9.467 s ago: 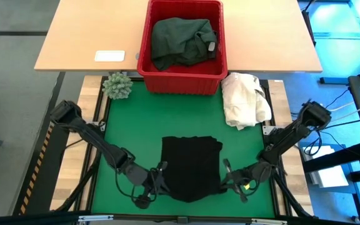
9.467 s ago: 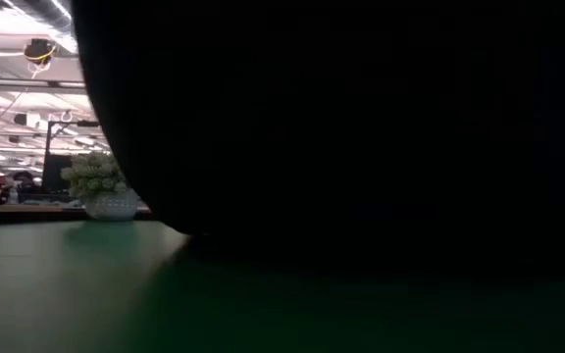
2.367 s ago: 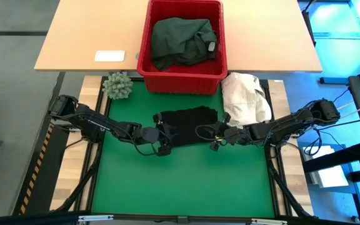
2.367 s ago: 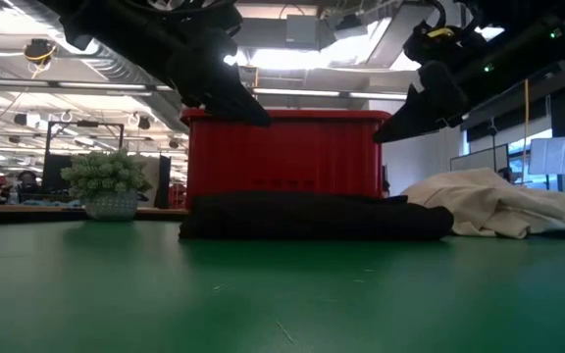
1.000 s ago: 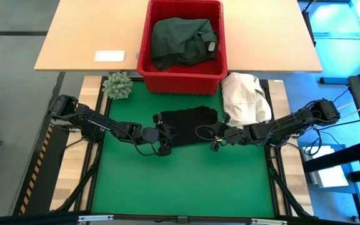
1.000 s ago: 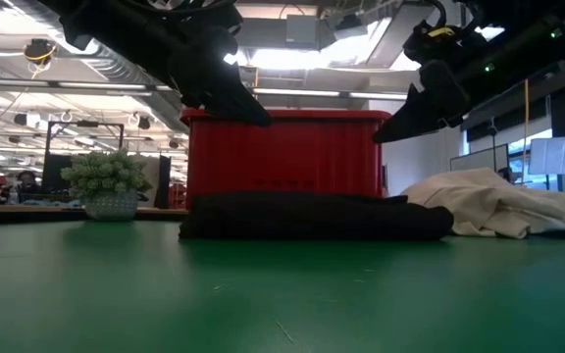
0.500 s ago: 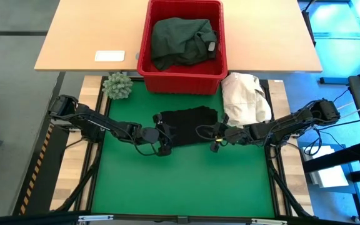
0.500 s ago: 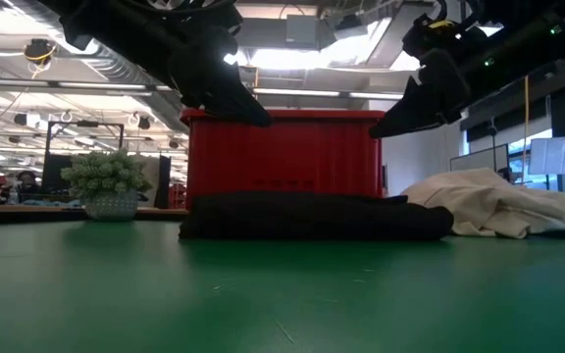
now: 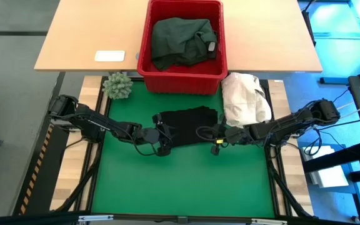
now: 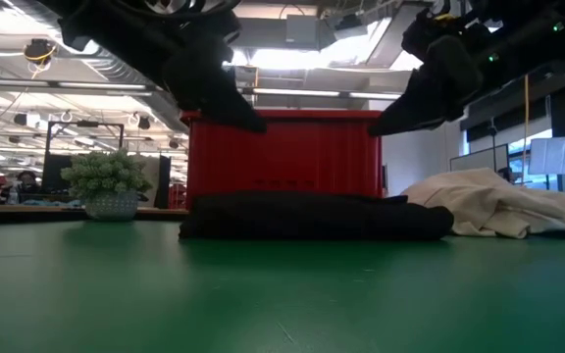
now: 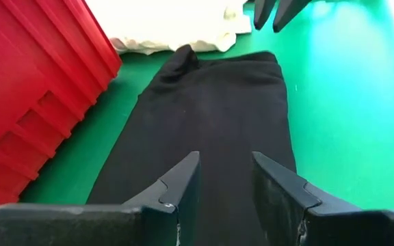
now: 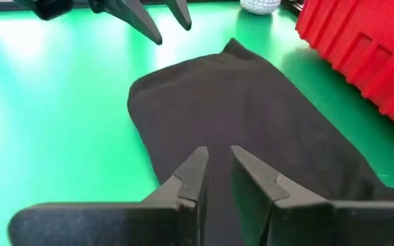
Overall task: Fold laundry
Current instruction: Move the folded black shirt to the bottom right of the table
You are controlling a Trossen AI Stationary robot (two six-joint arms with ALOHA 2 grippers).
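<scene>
Low view: tools [image 10: 226,108] seemingly above garment [image 10: 312,216]

Bright, even overhead lighting; ceiling lights [image 10: 292,59] glare behind each silhouetted claw, and the green worktop [image 10: 282,294] nearest the camera is blurred.

Two dark garments — one black garment [image 9: 186,120], seemingly one green garment [image 9: 183,40] — one red basket [image 9: 146,44].

Mat: green table mat [image 9: 180,181], wooden desk [image 9: 86,37] beyond its far edge.
Folded garment: black cloth rectangle [image 9: 189,119] on the mat's far half, lying flat.
Left gripper [image 9: 163,139]: at the cloth's left end.
Right gripper [image 9: 210,136]: at its right end.
Basket: red plastic basket [image 9: 144,50] holding a crumpled dark green garment [image 9: 180,40].
Heap: cream-white cloth heap [image 9: 245,100], right of the black cloth.
Plant: small pale green plant [image 9: 117,85], far left corner.
</scene>
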